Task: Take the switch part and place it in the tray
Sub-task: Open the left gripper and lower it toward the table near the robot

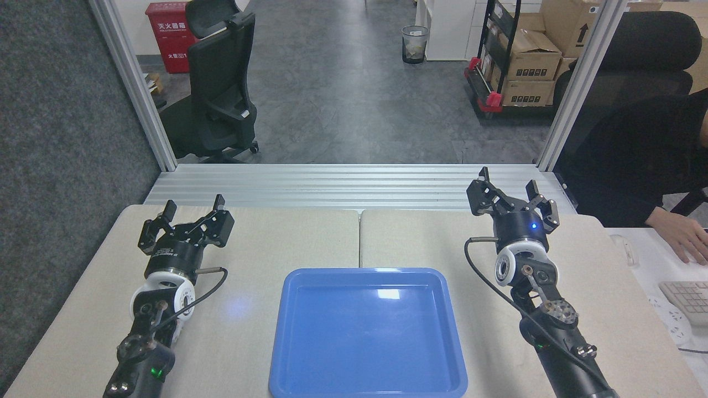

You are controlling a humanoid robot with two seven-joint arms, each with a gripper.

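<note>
Blue tray (287, 354) sits between both open claws, well apart.

red box (168, 34): white chinese characters are printed on its front; too small to be read with certainty.
cardboard box, top right (575, 25): a black upward arrow is printed on its side.
stacked cardboard boxes on the cart (528, 69): rows of small black marks are seen on the fronts; unreadable.
left gripper (191, 213): small white lettering is carried on its body; illegible.

Black arms (166, 265), white wrist rings (511, 264), black cables (487, 282)
</note>
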